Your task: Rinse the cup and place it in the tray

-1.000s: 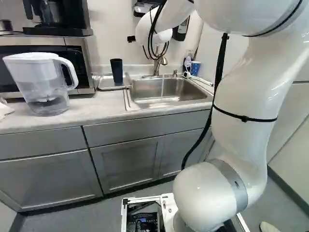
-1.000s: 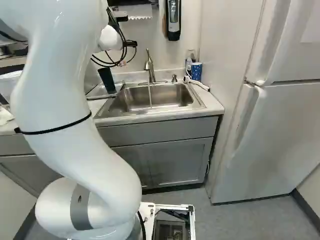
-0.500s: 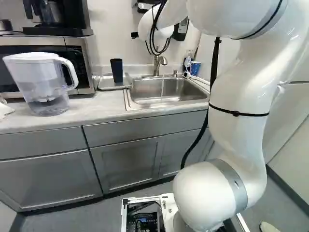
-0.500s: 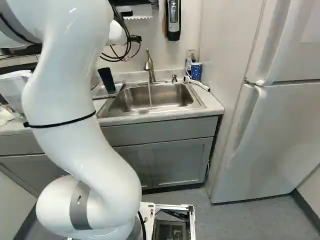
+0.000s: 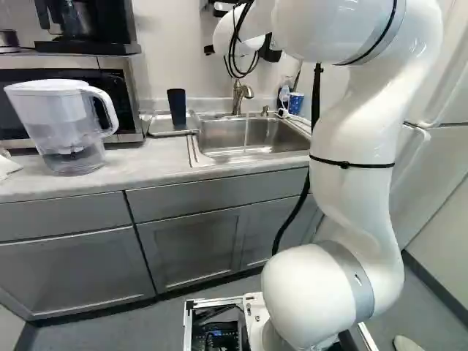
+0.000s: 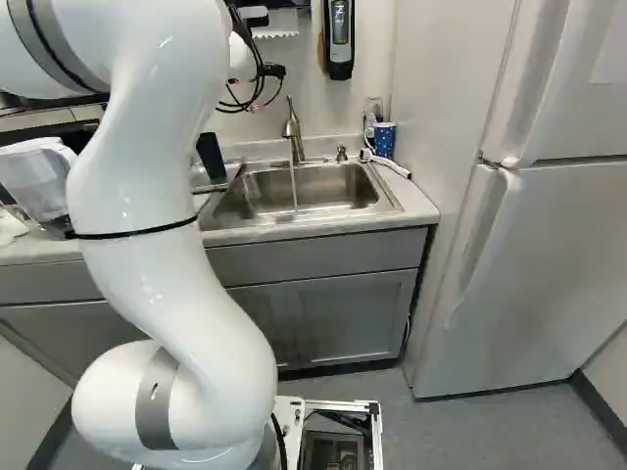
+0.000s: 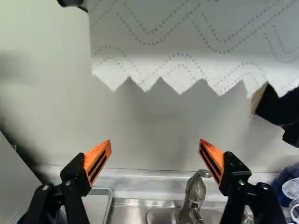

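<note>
In both base views the arm (image 5: 358,139) hides the claw (image 7: 155,142). The wrist view's edge cuts off the towel (image 7: 177,46) ahead of the claw, the tray (image 7: 108,192), sink (image 7: 133,201) and tap (image 7: 192,198) under it, and, beside it, perhaps a bottle (image 7: 286,186).

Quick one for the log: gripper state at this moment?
Gripper: open, fingers wide apart, holding nothing.
</note>
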Available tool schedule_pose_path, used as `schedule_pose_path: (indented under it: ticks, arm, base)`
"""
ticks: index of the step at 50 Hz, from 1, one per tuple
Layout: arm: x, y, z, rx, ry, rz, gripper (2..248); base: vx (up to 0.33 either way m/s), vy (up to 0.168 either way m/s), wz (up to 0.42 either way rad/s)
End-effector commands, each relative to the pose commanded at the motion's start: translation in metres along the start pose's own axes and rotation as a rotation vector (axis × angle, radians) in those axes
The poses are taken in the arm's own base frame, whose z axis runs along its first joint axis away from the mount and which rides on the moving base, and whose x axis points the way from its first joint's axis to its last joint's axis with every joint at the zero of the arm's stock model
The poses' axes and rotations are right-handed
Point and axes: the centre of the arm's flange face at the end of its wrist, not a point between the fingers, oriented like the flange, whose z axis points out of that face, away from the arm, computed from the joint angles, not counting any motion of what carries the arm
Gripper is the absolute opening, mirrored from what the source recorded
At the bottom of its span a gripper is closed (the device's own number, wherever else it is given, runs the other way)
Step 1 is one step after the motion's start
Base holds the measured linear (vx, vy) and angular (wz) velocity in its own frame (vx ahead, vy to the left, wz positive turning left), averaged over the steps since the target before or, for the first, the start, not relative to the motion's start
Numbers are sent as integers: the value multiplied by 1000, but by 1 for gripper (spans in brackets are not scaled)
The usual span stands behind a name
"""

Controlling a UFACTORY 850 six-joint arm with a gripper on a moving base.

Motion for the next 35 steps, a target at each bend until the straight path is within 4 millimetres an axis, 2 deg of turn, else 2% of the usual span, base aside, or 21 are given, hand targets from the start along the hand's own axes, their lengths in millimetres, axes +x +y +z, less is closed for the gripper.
schedule_pose_path:
  ticks: [35]
  arm:
    - [-6, 8, 44, -18, -39, 1, 247]
  base:
    - [0, 0, 0]
